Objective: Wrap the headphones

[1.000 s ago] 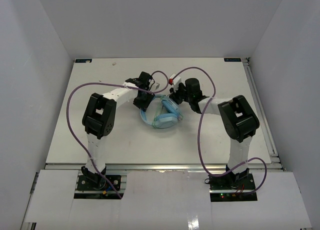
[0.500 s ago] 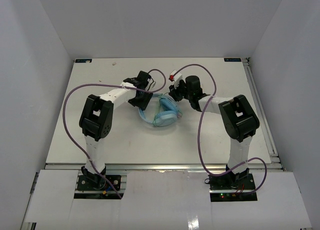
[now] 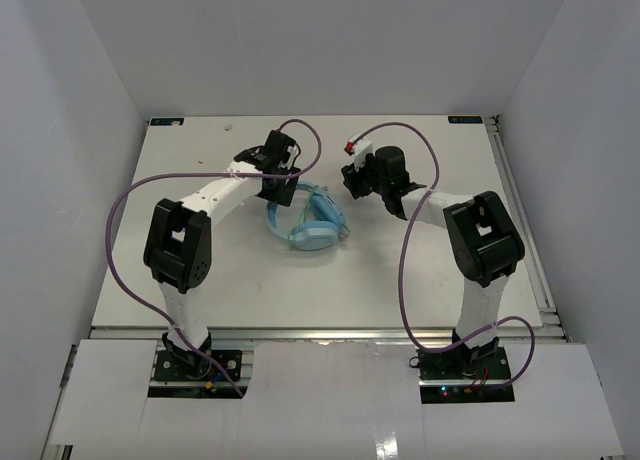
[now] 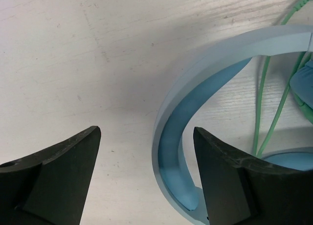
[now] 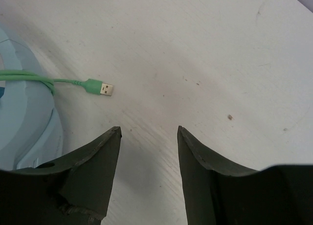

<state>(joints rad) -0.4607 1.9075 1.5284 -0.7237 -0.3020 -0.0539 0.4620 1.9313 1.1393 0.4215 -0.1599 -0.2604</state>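
The light blue headphones (image 3: 308, 220) lie flat in the middle of the table, loose from both grippers. In the left wrist view the curved headband (image 4: 205, 83) arcs in front of my open left gripper (image 4: 146, 129), its lower end close to the right finger, and the thin green cord (image 4: 266, 107) runs across the loop. My right gripper (image 5: 149, 128) is open over bare table. The cord's plug (image 5: 100, 88) lies just ahead of its left finger, beside an earcup (image 5: 24, 122). From above, the left gripper (image 3: 285, 187) and right gripper (image 3: 353, 185) flank the headphones' far side.
Thick purple robot cables (image 3: 120, 240) loop off both arms over the table. A small red-and-white tag (image 3: 352, 146) sticks up by the right wrist. White walls enclose the table on three sides, and a rail (image 3: 522, 230) runs along its right edge.
Both grippers have opened and drawn back from the headphones. The left arm has swung left and farther back. The headphones now lie slightly further left.
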